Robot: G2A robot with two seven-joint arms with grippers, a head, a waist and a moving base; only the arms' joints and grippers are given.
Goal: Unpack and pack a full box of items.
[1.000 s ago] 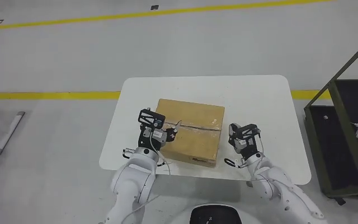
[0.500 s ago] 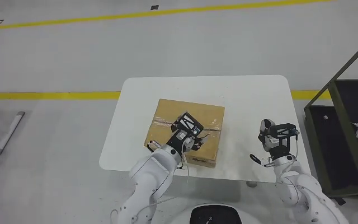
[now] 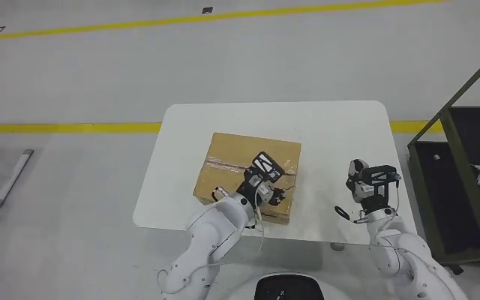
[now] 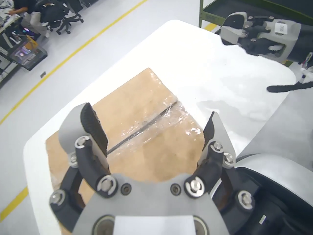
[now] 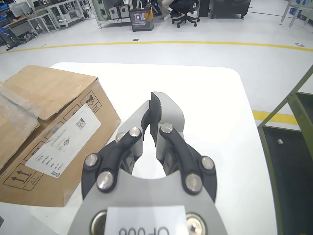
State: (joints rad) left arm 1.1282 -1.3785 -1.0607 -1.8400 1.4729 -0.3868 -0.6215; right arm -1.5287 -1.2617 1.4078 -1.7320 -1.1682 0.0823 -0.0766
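Note:
A brown cardboard box [image 3: 240, 161] lies closed on the white table [image 3: 337, 127], its top seam covered with clear tape [image 4: 151, 125]. My left gripper [image 3: 268, 171] hovers over the box's right part, open, with nothing between its fingers [image 4: 94, 123]. In its own view the left gripper [image 4: 149, 128] frames the taped seam. My right gripper [image 3: 369, 180] stays over the table to the right of the box, apart from it. The right gripper [image 5: 152, 113] is shut and empty, and the box [image 5: 49, 123] shows a white label on its side.
A dark green metal cart [image 3: 450, 187] stands just beyond the table's right edge. Bare tabletop lies behind the box and to its right. Yellow floor lines [image 3: 75, 127] run past the table.
My left gripper has swept from the box's left edge across its top to the right part. The right gripper moved away from the box to the right, then held still.

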